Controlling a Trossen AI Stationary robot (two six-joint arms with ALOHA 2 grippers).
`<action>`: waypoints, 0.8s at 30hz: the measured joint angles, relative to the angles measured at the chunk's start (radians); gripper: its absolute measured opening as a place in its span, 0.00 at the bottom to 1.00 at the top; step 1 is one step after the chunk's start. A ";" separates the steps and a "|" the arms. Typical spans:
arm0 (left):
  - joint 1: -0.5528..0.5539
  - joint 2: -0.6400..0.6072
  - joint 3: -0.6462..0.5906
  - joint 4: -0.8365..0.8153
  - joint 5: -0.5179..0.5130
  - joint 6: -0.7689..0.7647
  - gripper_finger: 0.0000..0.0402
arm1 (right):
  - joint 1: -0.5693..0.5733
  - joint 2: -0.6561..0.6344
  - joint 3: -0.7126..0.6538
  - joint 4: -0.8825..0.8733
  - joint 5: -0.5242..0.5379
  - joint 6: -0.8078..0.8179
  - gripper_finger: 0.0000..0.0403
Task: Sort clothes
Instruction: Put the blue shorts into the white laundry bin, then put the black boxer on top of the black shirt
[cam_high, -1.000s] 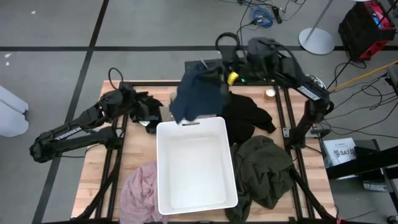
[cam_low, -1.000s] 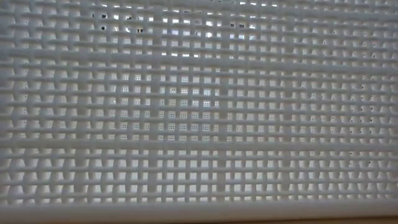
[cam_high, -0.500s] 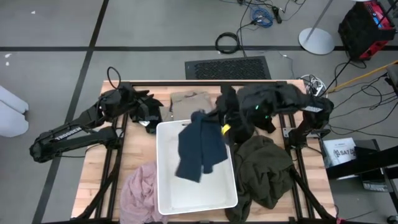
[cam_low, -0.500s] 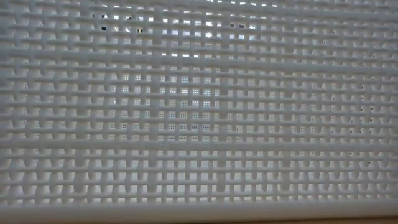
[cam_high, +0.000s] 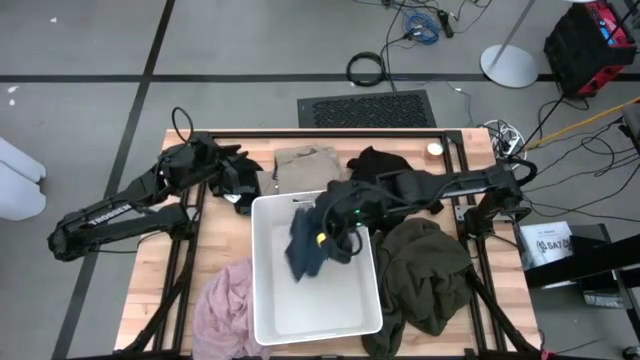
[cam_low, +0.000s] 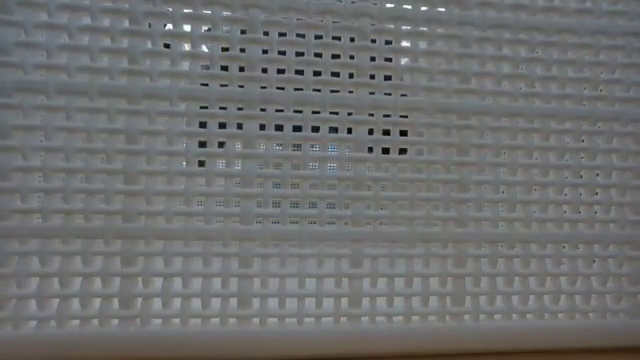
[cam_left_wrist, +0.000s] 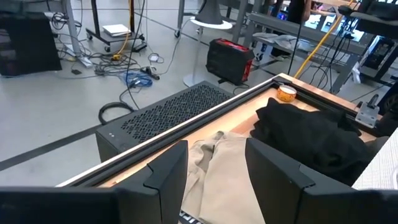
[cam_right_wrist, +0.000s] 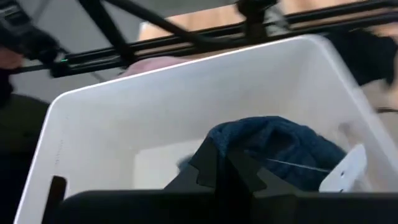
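Navy garment (cam_high: 308, 248) hangs lengthwise into the white bin (cam_high: 270, 310), long axis near-to-far; right gripper (cam_high: 332, 232) clamped on its top.

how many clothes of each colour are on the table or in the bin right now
navy blue fabric garment, held in the white plastic bin by the right pincer: 1
pale pink fabric garment: 1
tan khaki fabric garment: 1
dark olive green fabric garment: 1
black fabric garment: 1
total: 5
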 joint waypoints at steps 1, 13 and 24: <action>0.000 0.000 0.000 0.000 0.000 0.000 0.43 | -0.009 0.000 -0.032 0.041 -0.036 0.005 0.00; 0.000 0.000 0.000 -0.016 0.000 0.000 0.43 | -0.074 0.000 -0.233 0.121 -0.248 0.117 0.02; 0.000 0.002 0.000 -0.019 0.000 -0.002 0.43 | -0.079 -0.002 -0.233 0.103 -0.240 0.050 0.16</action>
